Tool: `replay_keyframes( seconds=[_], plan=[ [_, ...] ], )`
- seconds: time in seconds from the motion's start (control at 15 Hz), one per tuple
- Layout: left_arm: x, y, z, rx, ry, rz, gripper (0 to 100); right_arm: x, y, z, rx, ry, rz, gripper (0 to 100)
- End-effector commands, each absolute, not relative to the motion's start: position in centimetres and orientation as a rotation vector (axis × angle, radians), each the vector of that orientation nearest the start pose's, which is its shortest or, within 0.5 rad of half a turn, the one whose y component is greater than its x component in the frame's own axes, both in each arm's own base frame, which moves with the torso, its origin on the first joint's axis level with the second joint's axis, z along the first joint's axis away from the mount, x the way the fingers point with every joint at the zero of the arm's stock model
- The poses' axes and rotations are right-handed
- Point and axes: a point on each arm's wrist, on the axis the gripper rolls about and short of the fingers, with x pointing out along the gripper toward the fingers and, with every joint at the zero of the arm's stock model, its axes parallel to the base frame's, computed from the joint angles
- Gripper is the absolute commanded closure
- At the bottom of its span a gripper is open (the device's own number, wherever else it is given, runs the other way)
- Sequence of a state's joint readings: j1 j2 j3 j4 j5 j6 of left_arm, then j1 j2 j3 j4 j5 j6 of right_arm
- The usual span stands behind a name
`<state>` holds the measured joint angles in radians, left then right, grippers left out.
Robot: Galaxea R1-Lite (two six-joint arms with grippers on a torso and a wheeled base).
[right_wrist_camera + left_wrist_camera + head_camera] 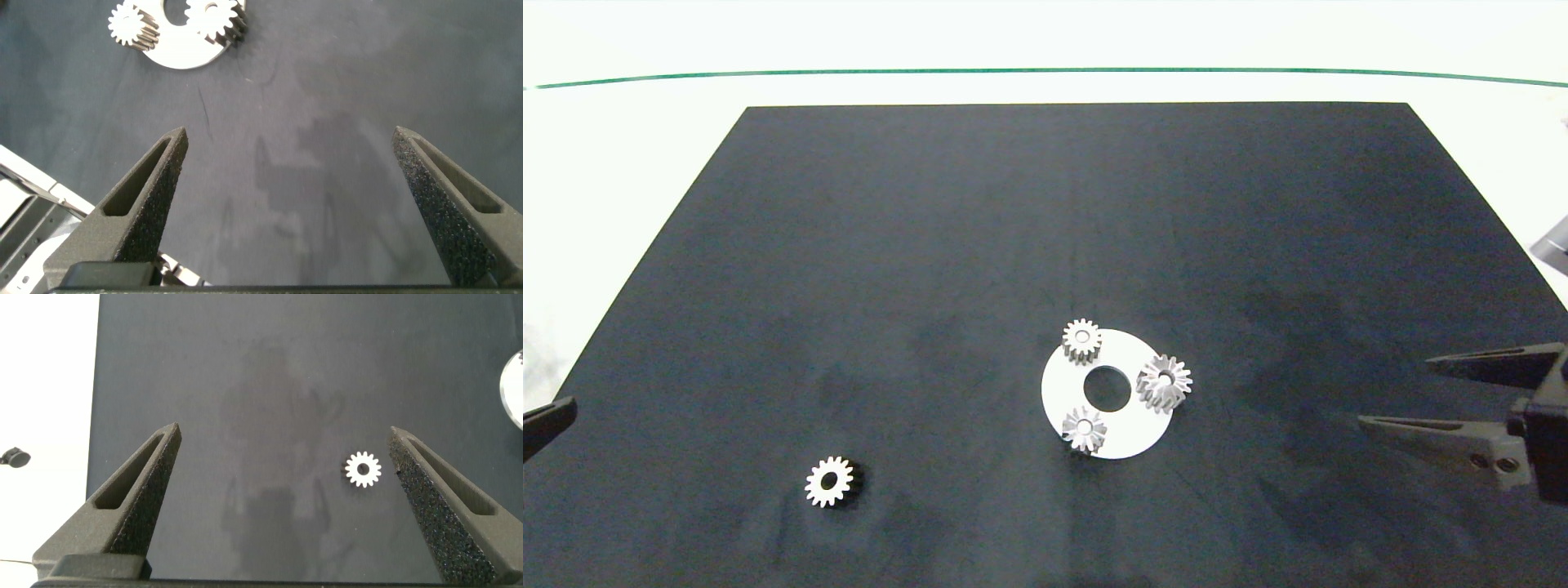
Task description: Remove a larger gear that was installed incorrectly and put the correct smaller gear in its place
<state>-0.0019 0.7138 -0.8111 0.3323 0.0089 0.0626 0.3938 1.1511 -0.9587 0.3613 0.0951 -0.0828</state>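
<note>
Sitting on the white ring plate [1131, 441], the larger gear [1165, 381] waits at its right edge. The smaller gear [829, 482] lies well apart. Both claws, right gripper [1409, 396] and left gripper [282, 469], are released. Grabbing could knock nearby gears.

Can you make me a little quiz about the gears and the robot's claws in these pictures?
1. True or false: the loose small gear lies on the white disc.
2. How many gears stand on the disc? A) two B) three C) four
3. Fill in: the big star-like gear sits on the disc's edge nearest the ___ gripper.

Key:
1. False. It lies alone on the black mat, nearer the left gripper.
2. B.
3. Right. Both grippers are open and hold nothing.
</note>
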Motion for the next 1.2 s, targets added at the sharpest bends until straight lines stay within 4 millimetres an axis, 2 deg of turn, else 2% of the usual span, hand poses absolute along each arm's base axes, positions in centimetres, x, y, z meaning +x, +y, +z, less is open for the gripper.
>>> replay_keyframes(
  seconds=[0.07, 0.27, 0.47, 0.8, 1.2],
  plan=[
    [4.5, 0.0, 26.7, 0.063, 0.25, 0.003, 0, 17.3, 7.7, 24.5, -0.231, 0.635, 0.522, 0],
    [4.7, 0.0, 26.4, 0.065, 0.281, 0.0, 0, 19.4, 8.7, 23.7, -0.251, 0.676, 0.53, 0],
    [4.8, 0.0, 26.2, 0.07, 0.353, -0.007, 0, 21.4, 10.4, 23.9, -0.278, 0.664, 0.525, 0],
    [5.3, 0.0, 26.2, 0.07, 0.394, -0.01, 0, 22.7, 14.3, 24.6, -0.337, 0.627, 0.563, 0],
    [5.6, 0.0, 26.2, 0.07, 0.403, -0.011, 0, 23.4, 17.1, 22.1, -0.418, 0.695, 0.562, 0]
  ],
)
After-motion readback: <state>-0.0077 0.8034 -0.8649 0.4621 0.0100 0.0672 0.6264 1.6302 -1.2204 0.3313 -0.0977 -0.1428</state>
